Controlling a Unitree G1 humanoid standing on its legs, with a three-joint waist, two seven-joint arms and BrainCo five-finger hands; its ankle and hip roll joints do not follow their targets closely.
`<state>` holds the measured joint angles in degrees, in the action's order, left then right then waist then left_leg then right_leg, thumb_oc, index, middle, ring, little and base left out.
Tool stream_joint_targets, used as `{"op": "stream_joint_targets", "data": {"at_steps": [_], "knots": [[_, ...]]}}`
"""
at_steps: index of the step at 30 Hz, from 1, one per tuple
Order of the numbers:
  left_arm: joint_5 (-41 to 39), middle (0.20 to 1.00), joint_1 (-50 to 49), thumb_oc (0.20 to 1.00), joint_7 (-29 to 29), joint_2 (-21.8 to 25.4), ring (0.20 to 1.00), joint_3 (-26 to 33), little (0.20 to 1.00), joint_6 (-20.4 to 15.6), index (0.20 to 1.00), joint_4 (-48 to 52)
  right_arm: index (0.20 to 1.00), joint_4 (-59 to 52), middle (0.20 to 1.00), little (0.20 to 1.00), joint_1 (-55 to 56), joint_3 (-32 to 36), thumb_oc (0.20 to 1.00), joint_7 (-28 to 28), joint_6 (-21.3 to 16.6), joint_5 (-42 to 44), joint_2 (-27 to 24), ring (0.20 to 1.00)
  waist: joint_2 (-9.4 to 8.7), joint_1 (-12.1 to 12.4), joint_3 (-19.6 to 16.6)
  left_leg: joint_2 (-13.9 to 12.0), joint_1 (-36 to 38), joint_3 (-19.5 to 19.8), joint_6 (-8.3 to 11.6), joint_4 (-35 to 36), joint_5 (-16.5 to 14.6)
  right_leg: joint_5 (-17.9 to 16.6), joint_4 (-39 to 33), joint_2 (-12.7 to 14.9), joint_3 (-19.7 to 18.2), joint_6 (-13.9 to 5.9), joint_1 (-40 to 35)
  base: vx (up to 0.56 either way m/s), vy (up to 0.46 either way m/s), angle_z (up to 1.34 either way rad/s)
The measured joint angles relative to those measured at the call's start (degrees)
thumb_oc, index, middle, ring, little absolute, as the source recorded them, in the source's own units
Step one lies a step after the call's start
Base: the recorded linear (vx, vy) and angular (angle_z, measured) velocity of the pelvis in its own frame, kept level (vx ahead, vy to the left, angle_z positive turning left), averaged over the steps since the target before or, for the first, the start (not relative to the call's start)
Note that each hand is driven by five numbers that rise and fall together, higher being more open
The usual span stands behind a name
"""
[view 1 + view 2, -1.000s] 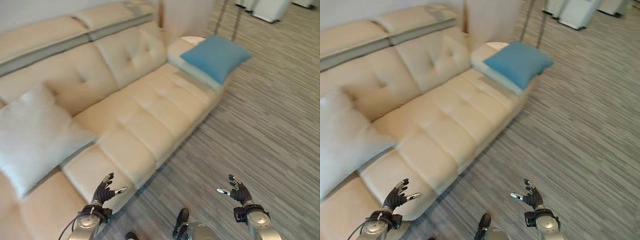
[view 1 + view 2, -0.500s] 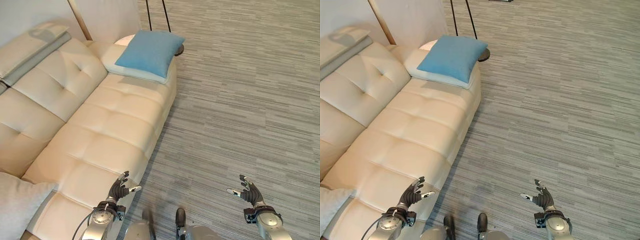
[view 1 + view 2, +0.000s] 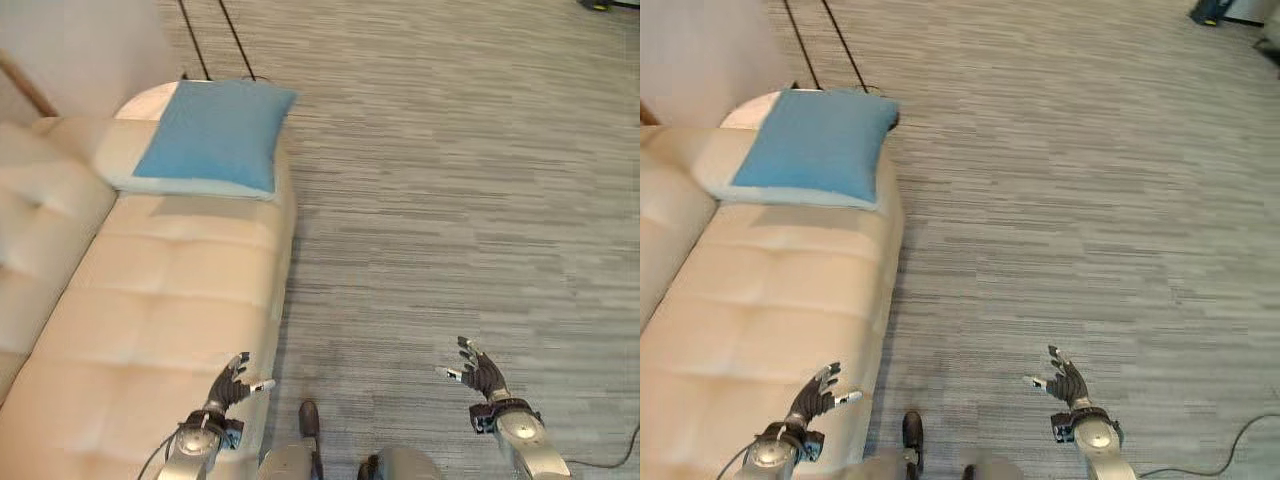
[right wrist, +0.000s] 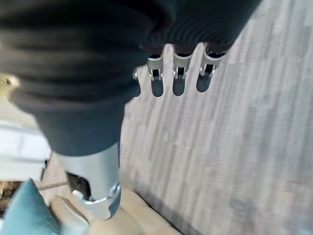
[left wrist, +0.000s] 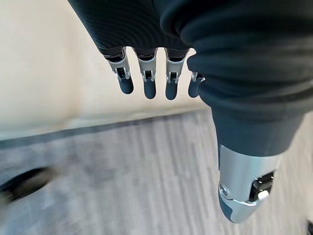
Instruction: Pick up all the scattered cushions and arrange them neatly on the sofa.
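At the far left the cream sofa (image 3: 150,300) runs up the frame, and a blue cushion (image 3: 212,135) lies flat on its far end, resting on the sofa's pale armrest (image 3: 120,165), of which the edge shows beneath it; the blue one leans toward the sofa's floor-side edge, with one corner reaching past the seat. Nearer the robot, the left hand (image 3: 231,381) hangs over the front edge of the seat with its fingers (image 5: 148,83) straight and spread, holding nothing. Across the gap, the right hand (image 3: 1068,381) hovers above the striped grey floor (image 3: 450,200), likewise released and empty, its fingers (image 4: 178,80) relaxed. No cushion shows on the stretch of floor in sight, so the main risk is judged to be one of searching: the robot may count the job done while other cushions lie beyond what the head camera takes in. A second risk lies with the blue cushion itself, since it sits close to the edge and a careless brush from an arm, or a one-handed tug at a corner, could slide it off onto the floor. Soft cushions also sag when pinched, so a grasp taken with one hand only could let the far side droop and drag on the armrest beneath
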<state>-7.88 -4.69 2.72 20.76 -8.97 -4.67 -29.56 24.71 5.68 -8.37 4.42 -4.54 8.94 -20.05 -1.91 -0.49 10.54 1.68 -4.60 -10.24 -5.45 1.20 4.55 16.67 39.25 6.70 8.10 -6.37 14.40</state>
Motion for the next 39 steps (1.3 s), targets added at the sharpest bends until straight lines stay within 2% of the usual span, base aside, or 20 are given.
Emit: {"op": "stream_joint_targets", "data": {"at_steps": [1, 2, 3, 6, 9, 10, 12, 13, 14, 15, 16, 18, 20, 23, 25, 29, 33, 35, 37, 39], "knots": [[0.0, 1.0, 0.46, 1.0, 0.14, 0.23, 1.0, 0.16, 1.0, -0.51, 1.0, 0.18, 1.0, -0.25, 1.0, 1.0, 0.04, -0.2, 1.0, -0.05, 0.02, -0.01, 0.0, 1.0, -0.11, -0.12, 0.13, 0.02, 0.92, 0.0, 0.01, 0.34, -0.82, -0.02, -1.95, 0.54, 0.53, 0.04, 1.17, 0.3, -0.03, -0.11], [0.0, 1.0, 0.45, 1.0, 0.58, 0.58, 1.0, 0.26, 1.0, -0.71, 1.0, -0.52, 1.0, -0.52, 1.0, 1.0, -0.57, -0.16, 1.0, -0.11, 0.02, -0.01, 0.31, 1.0, 0.13, -0.02, 0.45, -0.34, 2.93, -1.32, 0.48, 1.16, -1.56, -1.58, -10.65, 2.31, 4.39, 1.05, 2.54, 0.32, -0.06, -0.29], [0.01, 1.0, 0.22, 1.0, 0.63, 0.97, 1.0, 0.23, 1.0, -0.58, 1.0, -0.65, 1.0, -0.58, 1.0, 1.0, -1.0, -0.15, 1.0, -0.05, -0.05, 0.0, 0.33, 1.0, 0.08, 0.3, 0.45, -0.28, 3.38, -2.21, 0.76, 1.22, -1.75, -3.78, -15.12, 2.57, 4.76, 0.66, 3.23, 0.36, -0.089, -0.34], [0.02, 1.0, 0.06, 1.0, 0.77, 0.66, 1.0, 0.3, 1.0, -0.46, 1.0, -2.13, 1.0, -0.35, 1.0, 1.0, -2.02, 0.04, 1.0, -0.04, 0.02, -0.01, -0.09, 1.0, -0.44, 0.68, 0.65, -0.24, 5.22, -3.1, 2.13, 1.43, -4.61, -12.75, -28.69, 2.31, 4.48, -2.12, 5.8, 0.4, -0.119, -0.19], [0.06, 1.0, -1.33, 1.0, 0.99, 0.18, 1.0, 0.46, 1.0, -0.19, 1.0, -3.1, 1.0, 0.95, 1.0, 1.0, -1.72, 0.1, 1.0, 0.04, 0.09, -0.05, 0.4, 1.0, -1.53, -0.63, 1.26, 0.22, 8.7, -1.54, 3.54, 2.07, -7.01, -20.29, -39.42, 2.78, 3.11, -2.52, 6.13, 0.48, -0.164, 0.3], [0.16, 1.0, -2.02, 1.0, 0.91, -0.05, 1.0, -0.01, 1.0, -0.17, 1.0, -2.73, 1.0, 1.3, 1.0, 1.0, 0.42, 0.6, 1.0, 0.03, 0.09, -0.07, 0.53, 1.0, -1.88, -1.56, 1.19, 0.0, 11.65, 0.85, 4.57, 2.24, -9.98, -21.23, -38.18, 2.22, -0.83, -1.56, 3.72, 0.8, -0.356, 0.62], [0.25, 1.0, -2.67, 1.0, 0.73, -1.44, 1.0, -0.23, 1.0, -0.17, 1.0, -2.34, 1.0, 3.25, 1.0, 1.0, 1.46, 0.64, 1.0, -0.02, 0.23, -0.07, 0.09, 1.0, 0.82, -2.75, 0.94, -4.08, 12.15, 3.76, 7.26, -2.34, -12.44, -22.97, -33.41, -1.05, -1.52, 0.85, 2.56, 0.44, -0.394, 0.91], [0.06, 1.0, -1.0, 1.0, 0.69, -1.03, 1.0, -0.48, 1.0, -0.51, 1.0, -2.28, 1.0, 5.15, 1.0, 1.0, 1.35, 0.71, 1.0, -0.12, 0.33, -0.06, 0.37, 1.0, -0.94, -3.0, 1.5, -4.72, 5.65, 3.7, 9.19, -16.48, -13.88, -24.25, -32.31, -1.04, -1.81, 3.51, 1.96, 0.35, -0.399, 0.84], [0.01, 1.0, -0.6, 1.0, 0.79, -1.14, 1.0, -0.49, 1.0, -0.68, 1.0, -2.14, 1.0, 5.21, 1.0, 1.0, 0.99, 0.82, 1.0, -0.1, 0.32, 0.0, -0.24, 1.0, -1.59, -1.11, 1.62, -5.67, -0.57, 3.94, 8.67, -29.3, -11.77, -23.6, -32.7, -1.78, -1.3, 7.92, 1.18, 0.28, -0.284, 0.36], [0.02, 1.0, -0.06, 1.0, 0.78, -1.1, 1.0, -1.09, 1.0, -0.69, 1.0, -2.03, 1.0, 4.95, 1.0, 1.0, 0.76, 1.45, 1.0, -0.03, 0.2, 0.02, -0.63, 1.0, -1.66, -0.97, 1.79, -6.49, -3.91, 4.44, 8.5, -35.57, -11.68, -24.29, -33.01, -2.04, -1.38, 7.97, 0.68, 0.22, -0.114, -0.18], [0.0, 1.0, -0.62, 1.0, 0.62, -1.45, 1.0, -1.33, 1.0, -0.45, 1.0, -2.31, 1.0, 4.96, 1.0, 1.0, -0.62, 2.13, 1.0, 0.22, 0.09, 0.12, -1.26, 1.0, -0.99, -0.13, 1.82, -6.95, -7.73, 6.28, 8.73, -40.98, -12.31, -23.06, -33.44, -3.55, -1.65, 9.91, -0.65, 0.24, -0.079, -0.26], [-0.01, 1.0, -1.23, 1.0, 0.57, -1.58, 1.0, -1.65, 1.0, -0.53, 1.0, -2.14, 1.0, 4.18, 1.0, 1.0, -2.14, 2.35, 1.0, 0.5, 0.05, 0.19, -1.69, 1.0, -0.88, -0.02, 2.46, -5.97, -11.4, 5.99, 9.14, -39.38, -12.7, -21.52, -36.18, -5.13, -1.56, 11.39, -4.61, 0.4, -0.086, -0.12], [0.0, 1.0, -1.15, 1.0, 0.56, -1.9, 1.0, -1.71, 1.0, -0.6, 1.0, -2.14, 1.0, 4.02, 1.0, 1.0, -2.04, 2.26, 1.0, 0.46, 0.04, 0.19, -1.67, 1.0, -1.6, 0.24, 2.83, -4.34, -11.6, 4.12, 8.88, -30.96, -12.4, -21.2, -39.44, -5.67, -1.26, 12.03, -8.38, 0.42, -0.026, -0.05], [0.02, 1.0, -1.46, 1.0, 0.55, -2.05, 1.0, -1.62, 1.0, -0.53, 1.0, -2.18, 1.0, 4.17, 1.0, 1.0, -1.36, 2.17, 1.0, 0.53, 0.05, 0.18, -1.78, 1.0, -0.98, 0.68, 2.73, -3.23, -11.52, 2.64, 7.83, -18.28, -9.23, -20.96, -43.62, -7.53, -0.49, 11.32, -12.81, 0.45, 0.008, 0.0], [0.0, 1.0, -1.31, 1.0, 0.59, -2.33, 1.0, -1.06, 1.0, -0.53, 1.0, -2.09, 1.0, 4.61, 1.0, 1.0, -1.18, 2.08, 1.0, 0.49, 0.56, 0.16, -1.59, 1.0, -1.15, 1.58, 2.83, -2.55, -11.72, 2.43, 8.64, -9.31, -4.59, -20.26, -43.96, -8.62, -0.48, 10.82, -14.39, 0.48, 0.042, -0.02], [0.01, 1.0, -2.92, 1.0, 0.62, -2.51, 1.0, 0.56, 1.0, -0.35, 1.0, -2.17, 1.0, 4.57, 1.0, 1.0, -2.09, 1.65, 1.0, 0.45, 0.98, -0.04, -1.63, 1.0, -0.13, 3.41, 2.52, -2.43, -12.27, -0.06, 7.43, -4.35, -0.2, -15.61, -43.98, -11.15, -1.52, 9.11, -19.26, 0.68, 0.146, -0.18], [0.01, 1.0, -3.5, 1.0, 0.72, -2.57, 1.0, 1.28, 1.0, 0.07, 1.0, -2.22, 1.0, 4.6, 1.0, 1.0, -1.52, 1.39, 1.0, 0.24, 1.29, -0.84, -1.67, 1.0, 0.07, 4.04, 1.38, -2.3, -14.46, -5.39, 5.05, -3.48, 0.94, -11.28, -43.93, -12.41, -0.76, 9.79, -23.89, 0.45, 0.122, 0.08], [0.01, 1.0, -4.58, 1.0, 0.81, -2.58, 1.0, 1.93, 1.0, 0.14, 1.0, -2.28, 1.0, 4.62, 1.0, 1.0, -0.29, 0.87, 1.0, -0.02, 1.34, -1.09, -1.66, 1.0, -0.74, 4.88, -0.39, -1.37, -14.13, -6.28, 4.17, -4.71, 1.28, -8.72, -43.74, -12.07, -0.14, 6.98, -26.12, 0.6, 0.238, 0.08], [0.02, 1.0, -4.93, 1.0, 1.18, -2.77, 1.0, 2.45, 1.0, 0.53, 1.0, -3.09, 1.0, 4.79, 1.0, 1.0, 0.83, -0.04, 1.0, -0.14, 1.56, -1.11, -1.37, 1.0, -1.09, 5.02, -1.48, -0.87, -12.04, -5.51, -1.55, -5.52, 4.96, -5.3, -35.98, -11.38, -0.13, 3.75, -25.85, 0.44, 0.248, 0.11], [-0.02, 1.0, -5.61, 1.0, 1.25, -3.04, 1.0, 2.34, 1.0, 0.41, 1.0, -2.76, 1.0, 2.78, 1.0, 1.0, 1.87, -0.8, 1.0, -0.7, 1.43, -1.83, -0.66, 1.0, -1.25, 4.67, -1.79, 0.2, -8.0, -3.61, -2.77, -4.67, 2.78, -3.6, -5.81, -7.76, 0.65, 0.43, -13.74, 0.46, 0.199, 0.36]]}}
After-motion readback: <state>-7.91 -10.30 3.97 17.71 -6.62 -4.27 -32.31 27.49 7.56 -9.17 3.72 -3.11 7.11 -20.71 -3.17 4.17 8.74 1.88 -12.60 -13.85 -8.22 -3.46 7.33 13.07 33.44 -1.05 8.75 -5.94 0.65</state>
